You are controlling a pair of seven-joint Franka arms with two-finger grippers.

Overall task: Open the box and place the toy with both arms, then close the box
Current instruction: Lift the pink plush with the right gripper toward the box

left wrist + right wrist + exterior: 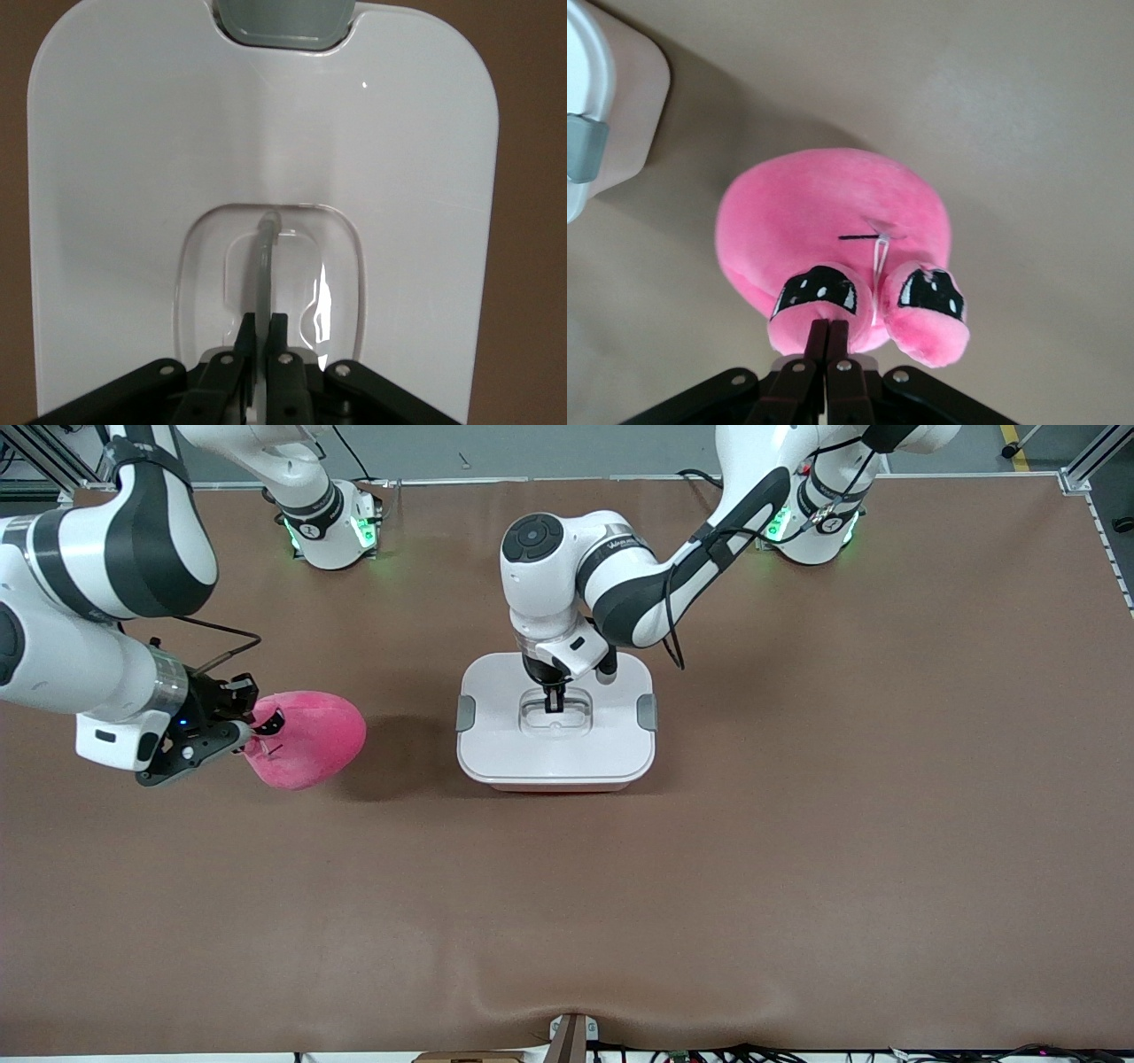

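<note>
Right now you are looking at the rounded rectangular pale pink plastic box (555, 766) sitting near the middle of the brown counter (797, 868), its white lid (496, 744) still on and a grey clip (465, 713) showing at each end. The left gripper (554, 707) is reaching down into the lid's recessed centre, and its fingers (276, 329) are pinching shut on the clear handle (264, 257), which is standing upright between them in the left wrist view.

Toward the right arm's end of the counter, well apart from the box, the right gripper (251, 731) is holding the bright pink round plush toy (310, 740). Its fingers (819, 341) are closing tight on the plush just under one of the two dark glossy eyes (818, 290). The toy is hanging well above the counter; it is casting a shadow on the counter toward the box.
</note>
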